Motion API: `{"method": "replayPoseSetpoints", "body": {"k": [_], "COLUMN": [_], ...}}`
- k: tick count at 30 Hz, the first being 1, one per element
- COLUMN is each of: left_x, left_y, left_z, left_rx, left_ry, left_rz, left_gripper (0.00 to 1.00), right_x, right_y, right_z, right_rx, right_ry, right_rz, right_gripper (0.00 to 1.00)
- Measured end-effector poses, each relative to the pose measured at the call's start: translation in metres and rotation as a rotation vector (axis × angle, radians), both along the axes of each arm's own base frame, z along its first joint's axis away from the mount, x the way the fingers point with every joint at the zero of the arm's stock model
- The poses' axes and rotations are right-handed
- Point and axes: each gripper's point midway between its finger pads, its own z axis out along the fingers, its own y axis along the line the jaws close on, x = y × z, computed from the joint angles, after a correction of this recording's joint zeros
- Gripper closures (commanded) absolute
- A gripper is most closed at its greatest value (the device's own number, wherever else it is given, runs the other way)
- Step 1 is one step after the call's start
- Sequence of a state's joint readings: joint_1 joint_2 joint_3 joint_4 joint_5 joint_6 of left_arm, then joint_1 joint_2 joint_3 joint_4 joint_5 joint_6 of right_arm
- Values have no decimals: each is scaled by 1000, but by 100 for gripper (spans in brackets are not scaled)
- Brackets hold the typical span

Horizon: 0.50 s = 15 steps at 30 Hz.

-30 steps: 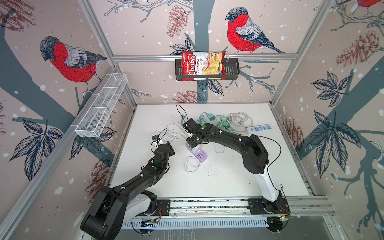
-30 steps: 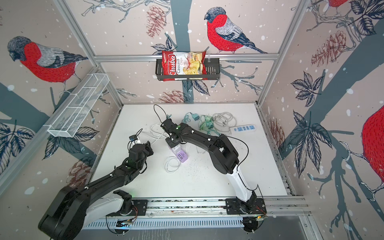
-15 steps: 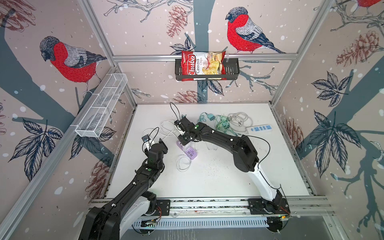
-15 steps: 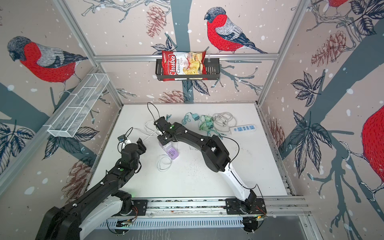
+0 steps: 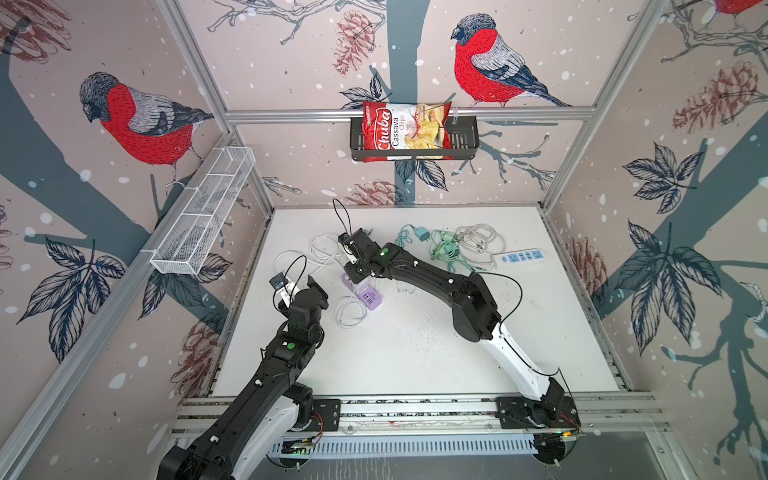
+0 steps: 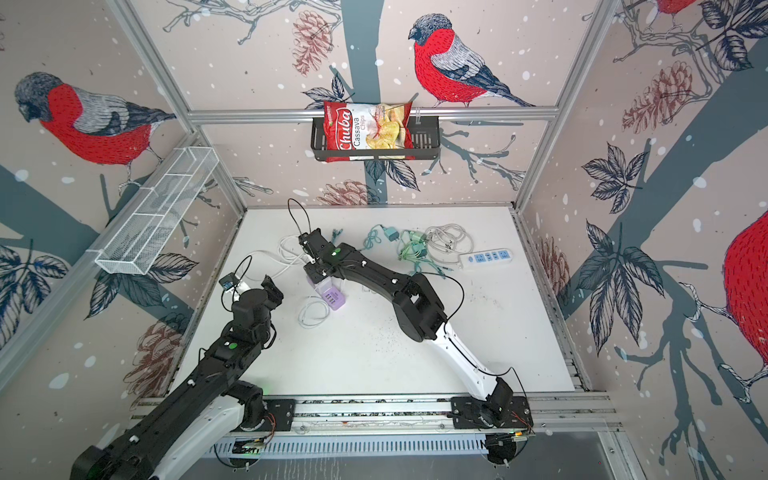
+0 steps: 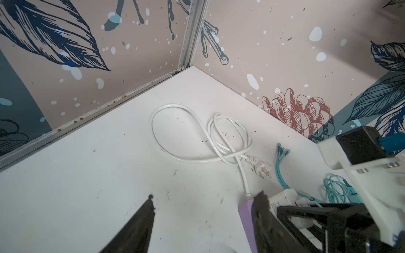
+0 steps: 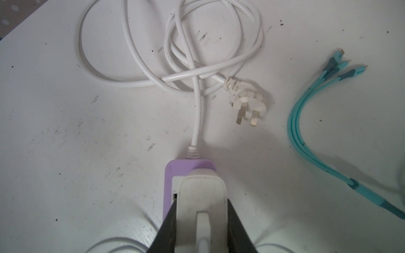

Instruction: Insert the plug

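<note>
Plug (image 8: pixel 201 192): white rounded block w/ a raised tab on top, a bit scuffed. It sits on the socket face of the purple strip (image 8: pixel 169 175), at the strip's cord end. R fingers (image 8: pixel 168 230) pinch it from both sides.

In both top views the strip lies flat on the tabletop (image 5: pixel 415 365), approx 10 o'clock from centre, w/ small dark ports on its free end. Its white cord (image 8: pixel 197 109) runs to a loose coil at 11 o'clock of the strip. The cord's pronged end (image 8: pixel 247 105) lies free on the tabletop.

L fingers (image 7: pixel 140 223) are spread wide w/ nothing btwn them. Both tips are well higher than the strip; neither touches it.

Black basket (image 5: pixel 465 137) on the back wall, 12 o'clock, holds a red Chuba cassava chips bag (image 5: pixel 399 133). Wire basket (image 5: pixel 199 220) hangs on the wall at approx 9 o'clock, split into compartments.
</note>
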<state>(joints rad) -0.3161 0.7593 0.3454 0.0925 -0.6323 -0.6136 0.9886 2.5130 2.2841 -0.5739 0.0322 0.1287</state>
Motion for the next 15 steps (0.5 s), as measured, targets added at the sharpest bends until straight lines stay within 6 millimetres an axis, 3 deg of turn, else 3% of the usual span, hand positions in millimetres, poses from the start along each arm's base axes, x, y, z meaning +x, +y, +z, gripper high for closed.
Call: {"method": "replayPoseSetpoints", "body": {"k": [8,15], "left_x": [-6,-2], "left_y": [0,-8], "left_z": [-17,-20], "left_rx": [-4,-13], "left_ry": [27,35], "left_rz": [-10,-58], "left_gripper": [27,25], "right_x": [-6,-1], "right_y": [12,7], "right_z": [9,36], "right_rx": [41,55], "right_ry": [-33,-73], "right_rz": [38,44], "right_gripper": [37,29]}}
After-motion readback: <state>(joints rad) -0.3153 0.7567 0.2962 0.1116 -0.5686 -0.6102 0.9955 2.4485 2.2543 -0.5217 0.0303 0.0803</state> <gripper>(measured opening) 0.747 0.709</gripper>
